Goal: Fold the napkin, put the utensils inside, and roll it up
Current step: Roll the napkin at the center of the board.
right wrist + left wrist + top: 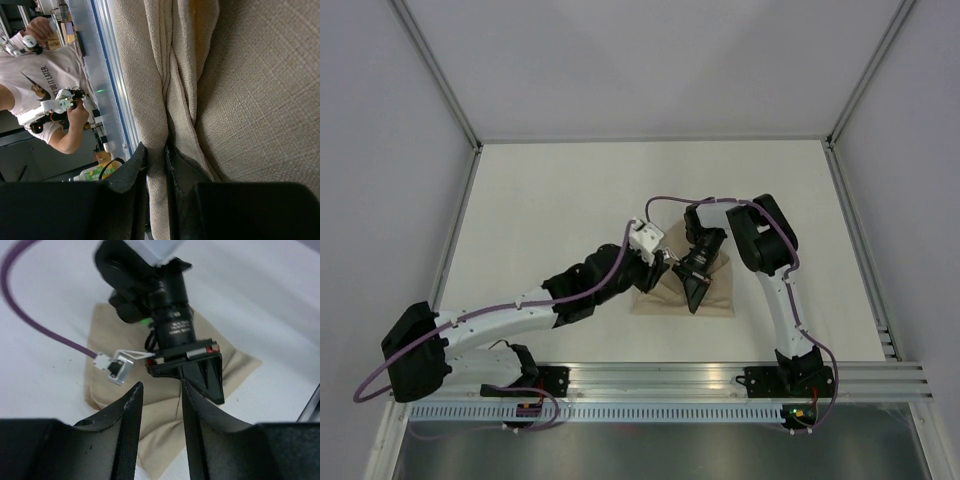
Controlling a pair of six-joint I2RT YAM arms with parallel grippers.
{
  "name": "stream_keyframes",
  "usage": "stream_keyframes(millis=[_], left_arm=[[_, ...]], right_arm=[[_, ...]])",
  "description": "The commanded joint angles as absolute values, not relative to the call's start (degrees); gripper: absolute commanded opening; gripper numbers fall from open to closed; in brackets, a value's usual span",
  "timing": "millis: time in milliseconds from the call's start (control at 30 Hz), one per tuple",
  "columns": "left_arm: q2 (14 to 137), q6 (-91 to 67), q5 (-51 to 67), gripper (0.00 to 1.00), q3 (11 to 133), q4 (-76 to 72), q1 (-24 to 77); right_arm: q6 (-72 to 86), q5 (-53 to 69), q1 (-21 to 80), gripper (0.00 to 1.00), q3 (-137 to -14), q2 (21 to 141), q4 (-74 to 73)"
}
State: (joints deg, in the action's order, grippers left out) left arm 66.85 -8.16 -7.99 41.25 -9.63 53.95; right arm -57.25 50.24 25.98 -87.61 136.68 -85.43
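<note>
- Nearest, at the right gripper (694, 295): a tight pinch on a raised ridge of the napkin (718, 295), cloth squeezed between both black fingers (127, 175).
- Just behind and to the left, at the left gripper (159, 425): jaws apart, nothing held, poised over the napkin's left edge, tan cloth showing through the gap.
- Under and beyond both: folded napkin lying on the white table (570, 200), far end reaching up between the two wrists.
</note>
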Motion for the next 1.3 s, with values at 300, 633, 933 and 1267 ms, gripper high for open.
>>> stream_keyframes(millis=[300, 633, 933, 1267], left_arm=[[89.73, 9.31, -12.93, 0.48, 53.51, 2.8, 67.32], [97.2, 10.64, -2.99, 0.52, 57.74, 8.35, 67.68], [101.16, 9.84, -0.53, 0.52, 58.09, 8.61, 67.59], [104.59, 9.14, 2.71, 0.14, 58.71, 8.09, 66.45]], right_arm=[[-57.66, 41.58, 24.43, 0.01, -87.45, 140.27, -77.88], [-56.51, 41.57, 24.08, 0.01, -87.1, 140.8, -76.64], [-56.42, 41.4, 23.64, 0.01, -86.92, 141.15, -75.85], [-54.85, 41.57, 22.5, 0.06, -86.4, 138.78, -73.66]])
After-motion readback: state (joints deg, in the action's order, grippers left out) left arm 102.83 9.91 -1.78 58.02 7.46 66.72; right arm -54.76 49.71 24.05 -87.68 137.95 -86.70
